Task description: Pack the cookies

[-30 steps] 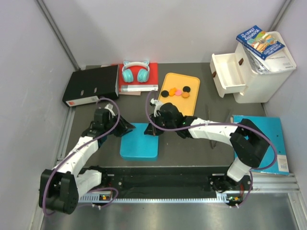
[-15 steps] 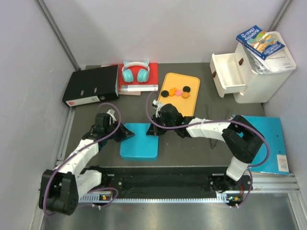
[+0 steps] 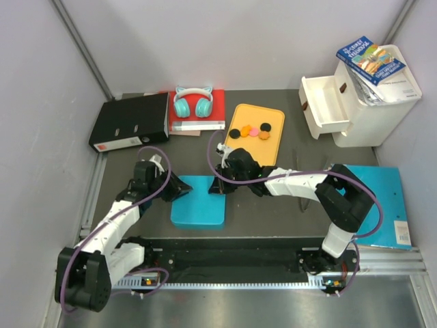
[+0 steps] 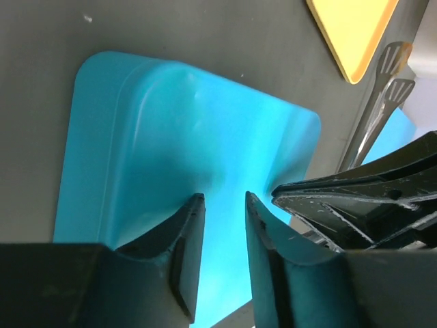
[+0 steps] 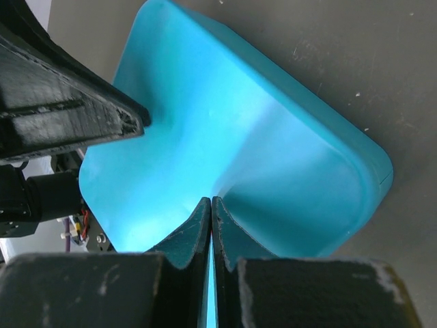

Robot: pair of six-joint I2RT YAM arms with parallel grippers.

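The cookies (image 3: 250,131) lie in a short row on the yellow tray (image 3: 272,152): orange, black and one pink. They sit beyond the right fingers (image 3: 217,184), on the far side of that wrist and well apart from the left fingers (image 3: 181,190). The right wrist and its looped cable lie between the right fingers and the yellow tray's near edge.

Between the two sets of fingers lies a closed blue box (image 3: 199,203), flat on the dark tabletop (image 3: 273,208). We see the right fingers at its far right corner, pressed nearly together with only a sliver of blue between them; we cannot tell whether they pinch the rim. The left fingers reach over its left edge, parted by a narrow gap and holding nothing. The two sets of tips point towards each other across the box.

A pair of metal tongs (image 4: 381,89) lies on the tabletop under the right arm. Beyond the left fingers are a black binder (image 3: 131,121) and teal headphones (image 3: 192,102) on a red book (image 3: 217,108). Far off to the right stand a white drawer unit (image 3: 358,109) and a blue folder (image 3: 388,198).
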